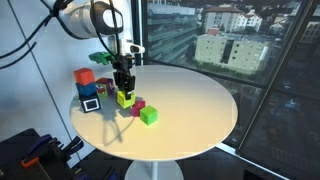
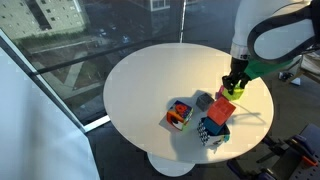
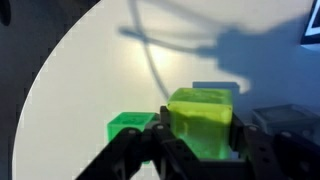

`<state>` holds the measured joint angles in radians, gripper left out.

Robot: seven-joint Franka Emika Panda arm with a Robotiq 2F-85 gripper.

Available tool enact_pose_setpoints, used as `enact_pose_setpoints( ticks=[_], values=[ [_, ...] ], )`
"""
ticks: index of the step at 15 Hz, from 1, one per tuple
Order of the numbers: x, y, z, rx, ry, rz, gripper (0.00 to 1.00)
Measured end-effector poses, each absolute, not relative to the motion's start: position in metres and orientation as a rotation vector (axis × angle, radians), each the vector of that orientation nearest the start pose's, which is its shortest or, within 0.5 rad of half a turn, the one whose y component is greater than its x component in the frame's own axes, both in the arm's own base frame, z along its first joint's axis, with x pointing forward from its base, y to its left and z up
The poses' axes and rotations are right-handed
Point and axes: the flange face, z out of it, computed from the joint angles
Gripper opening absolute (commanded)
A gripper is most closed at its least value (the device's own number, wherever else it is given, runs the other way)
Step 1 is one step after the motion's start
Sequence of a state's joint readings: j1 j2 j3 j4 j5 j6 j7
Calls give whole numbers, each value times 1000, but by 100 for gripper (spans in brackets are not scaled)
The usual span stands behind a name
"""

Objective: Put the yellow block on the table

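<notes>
In an exterior view, a red cube (image 1: 84, 75) and a blue-and-black cube (image 1: 91, 101) are sitting near the table's (image 1: 200, 100) left edge. The gripper (image 1: 123, 95) is pinching the yellow block (image 1: 125, 100) low over the tabletop, with a magenta cube (image 1: 137, 106) and a green cube (image 1: 148, 116) lying just right.

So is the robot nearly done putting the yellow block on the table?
About halfway. Done: the claw is shut on the yellow block, seen clamped in the wrist view. In hand: it holds the block over the table, near the green cube. Left: set it down on the white top and let go. It doesn't touch yet.
</notes>
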<state>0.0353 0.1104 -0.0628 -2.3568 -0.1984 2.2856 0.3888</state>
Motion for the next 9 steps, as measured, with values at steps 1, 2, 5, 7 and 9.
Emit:
enact_pose_setpoints(
  ticks=[1,2,5,7,9],
  values=[
    [487,-20,270,-3289,438,261,28],
    [486,-22,271,-3301,426,265,28],
    [482,-25,268,-3335,385,280,28],
    [476,-25,262,-3351,358,302,28],
    [470,-26,256,-3366,332,327,28]
  ],
)
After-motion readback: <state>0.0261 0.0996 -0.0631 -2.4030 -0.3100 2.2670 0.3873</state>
